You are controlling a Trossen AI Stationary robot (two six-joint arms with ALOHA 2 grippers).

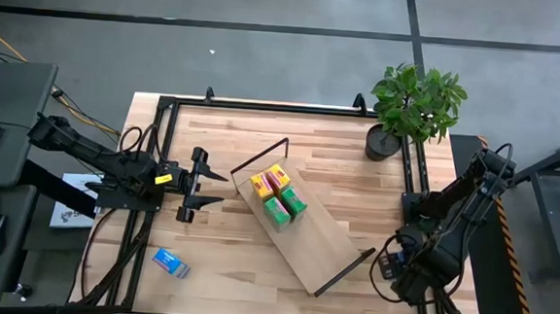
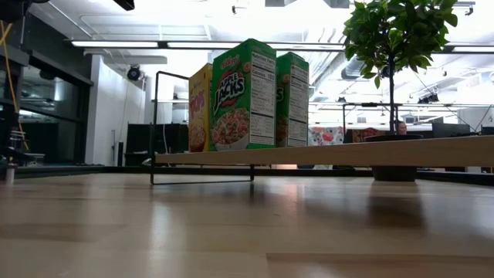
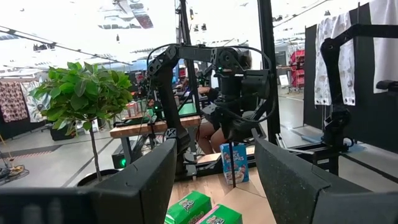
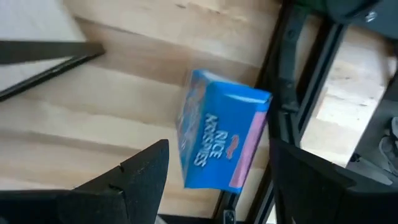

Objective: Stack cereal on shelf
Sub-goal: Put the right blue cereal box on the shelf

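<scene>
Between my right gripper's (image 4: pixel 214 180) spread fingers stands a blue cereal box (image 4: pixel 221 140), partly seen overhead; left gripper (image 1: pixel 206 187) spread, empty, beside the shelf (image 1: pixel 325 245).

My 2 arms are dark, near-black, built of chunky jointed links with black cables looped along them. My left gripper (image 1: pixel 203 187) has 2 thin black tapered fingers and a small yellow marking on the wrist block just behind them. On my right gripper (image 4: pixel 211 180) the 2 fingers (image 4: pixel 134 177) are broad, matte dark-grey wedges with flat angled faces; a small blue patch shows under that arm.
</scene>
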